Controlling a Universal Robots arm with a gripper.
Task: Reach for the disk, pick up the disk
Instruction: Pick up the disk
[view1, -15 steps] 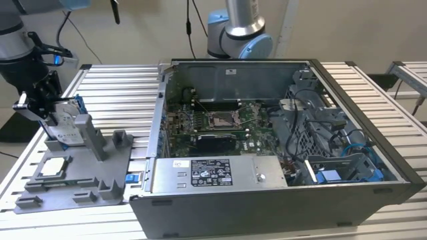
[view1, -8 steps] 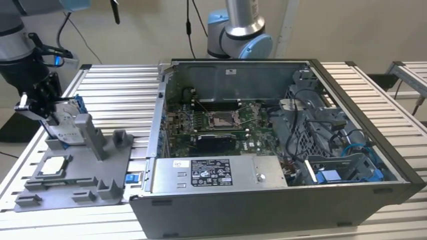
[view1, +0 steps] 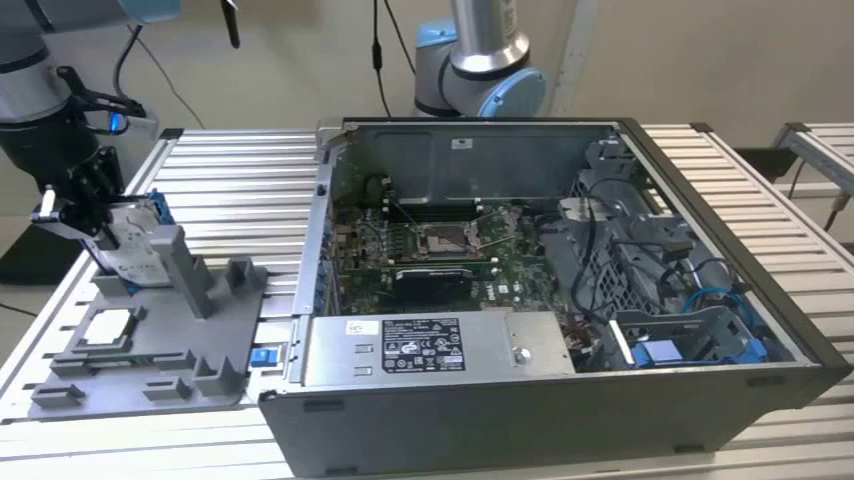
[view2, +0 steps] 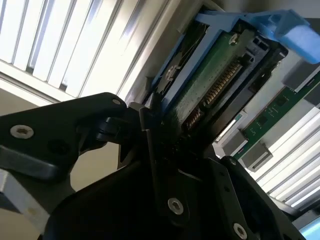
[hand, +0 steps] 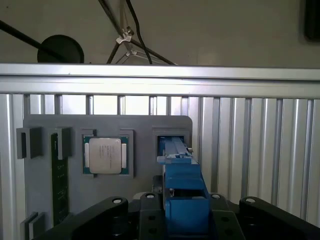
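The disk stands on edge in a slot of the grey fixture plate at the exterior view's left, its white label and blue rails showing. My gripper reaches down over it from the dark arm. In the second wrist view the disk's green circuit board and blue rail sit between my black fingers, which press against its flat faces. In the first wrist view the blue rail runs from my gripper into the fixture's slot. The gripper is shut on the disk.
A small square silver chip and a green memory stick lie in the fixture. A small blue bracket sits by the open computer case. A second arm's base stands behind the case on the slatted metal table.
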